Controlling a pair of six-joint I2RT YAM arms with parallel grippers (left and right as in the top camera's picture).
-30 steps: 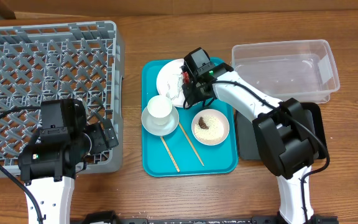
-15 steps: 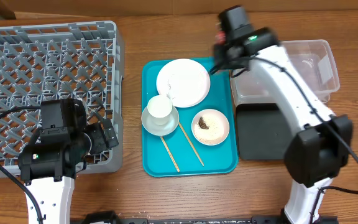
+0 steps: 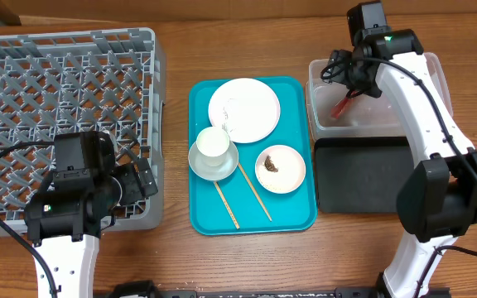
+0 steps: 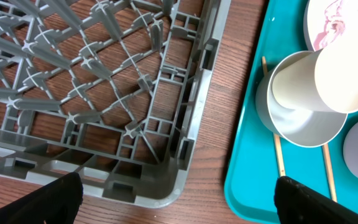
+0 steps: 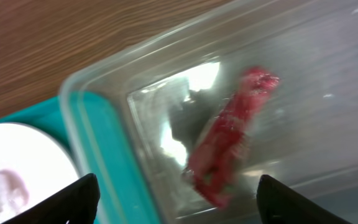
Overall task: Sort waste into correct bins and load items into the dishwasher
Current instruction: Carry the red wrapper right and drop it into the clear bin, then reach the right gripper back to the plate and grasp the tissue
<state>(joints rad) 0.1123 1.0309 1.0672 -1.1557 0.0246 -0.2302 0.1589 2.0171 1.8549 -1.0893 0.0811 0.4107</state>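
Note:
My right gripper (image 3: 348,81) hangs open over the clear tub (image 3: 437,91). The red-and-white wrapper (image 5: 229,146) is loose below its jaws inside the tub, blurred, also seen as the wrapper (image 3: 343,105) from overhead. The black tray (image 3: 363,174) lies in front of the tub. My left gripper (image 4: 179,205) stands open and holds nothing, above the front right corner of the grey dish rack (image 4: 185,143). A white plate (image 3: 243,109), a cup (image 3: 213,142) in a bowl (image 3: 214,165), a small dish (image 3: 280,169) with rice and a brown scrap, and two chopsticks (image 3: 253,192) are there too.
These dishes all lie on a teal serving tray (image 3: 292,215) in the middle of the table. The dish rack (image 3: 151,99) fills the left side. Cables trail from both arms.
My right arm swung from the plate to above the clear tub with the wrapper, then opened; the wrapper has left its jaws. The left arm has not moved.

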